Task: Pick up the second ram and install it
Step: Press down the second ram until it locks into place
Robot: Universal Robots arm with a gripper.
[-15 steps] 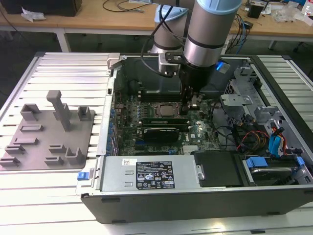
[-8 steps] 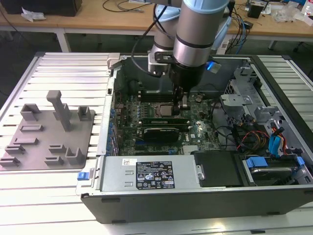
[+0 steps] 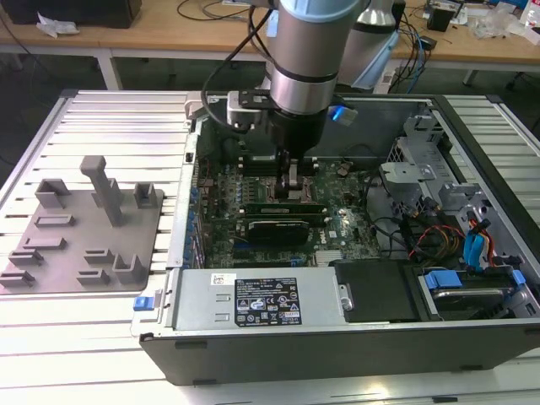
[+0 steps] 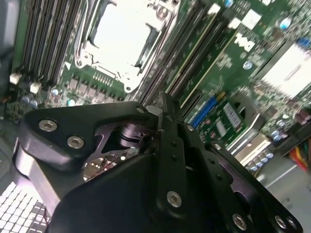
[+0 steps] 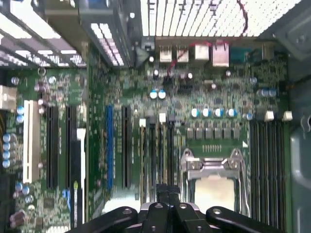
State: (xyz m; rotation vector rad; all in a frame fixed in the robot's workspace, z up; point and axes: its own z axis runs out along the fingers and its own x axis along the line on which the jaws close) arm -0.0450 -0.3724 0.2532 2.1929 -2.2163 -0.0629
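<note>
My gripper (image 3: 291, 187) hangs low inside the open computer case (image 3: 337, 346), over the motherboard's memory slots (image 5: 155, 150) beside the processor socket (image 5: 214, 179). In both wrist views the black fingers (image 4: 167, 145) are pressed together, so the gripper (image 4: 162, 106) (image 5: 167, 193) is shut with nothing showing between them. In the exterior view a long thin green stick, the second ram (image 3: 283, 206), lies along the slots right under the fingertips. I cannot tell whether the fingertips touch it.
A grey holder with upright posts (image 3: 84, 224) sits on the slatted table at the exterior view's left. A black card (image 3: 274, 229) stands just in front of the slots. The power supply (image 3: 253, 299) and bundled cables (image 3: 439, 240) crowd the case's front and right.
</note>
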